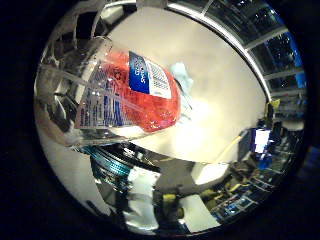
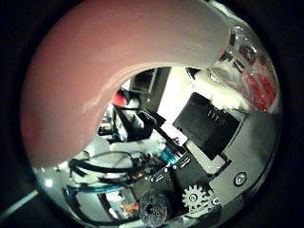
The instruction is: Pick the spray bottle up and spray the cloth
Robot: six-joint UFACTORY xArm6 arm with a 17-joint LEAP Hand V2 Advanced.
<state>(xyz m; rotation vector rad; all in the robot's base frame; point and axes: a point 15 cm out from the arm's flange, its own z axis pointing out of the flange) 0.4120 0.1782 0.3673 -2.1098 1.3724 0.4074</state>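
The spray bottle [image 1: 125, 90] is clear plastic with red-orange liquid and a blue and white label. In the little finger side view it lies close against the palm and fills much of the picture. In the thumb side view it shows only at the upper right edge, and a smooth pinkish part fills the upper left. My right hand [image 2: 204, 119] shows as black and geared finger parts curled beside the bottle. A pale blue cloth [image 1: 184, 76] lies on the beige table [image 1: 215, 100], past the bottle's end.
Past the table's edge are the room's floor and cluttered equipment with a lit screen [image 1: 262, 138]. Windows [image 1: 250, 25] run along the far side. The arm's body and geared parts [image 2: 195, 197] sit at the thumb side view's edge.
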